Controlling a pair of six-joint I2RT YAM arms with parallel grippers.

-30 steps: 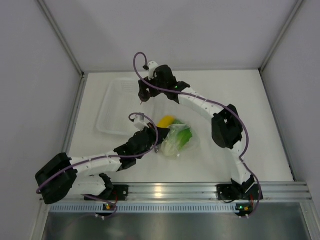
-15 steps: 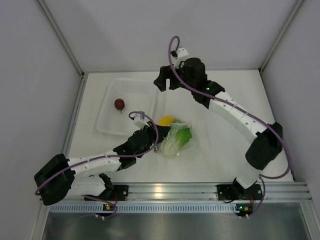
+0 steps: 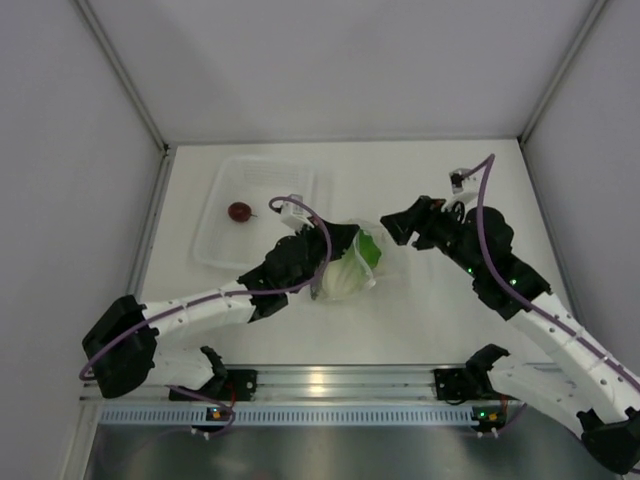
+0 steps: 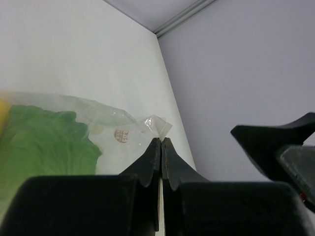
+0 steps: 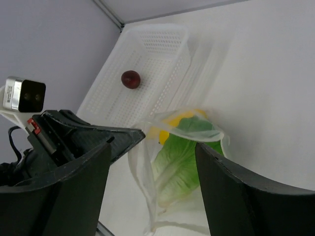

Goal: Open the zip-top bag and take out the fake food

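Landmark: clear tray on the white surface; every place below is read from it.
Zip-top bag: just right of the tray's near right corner, mouth edge lifted, body sagging to the surface.
Left pincer: between tray and bag, closed tight on a fold of the bag's film near the mouth.
Right pincer: right of the tray, beyond the bag, fingers spread wide with nothing between them, aimed at the mouth.
Dark red fruit: inside the tray, on its left half.
Lettuce leaf: inside the bag.
Yellow piece: inside the bag, at the end nearest the tray.
Step in hand: likely emptying; one piece is out, two are visible inside.
Next move: probably the right pincer enters the mouth and closes on the yellow piece or lettuce while the left holds the film taut.
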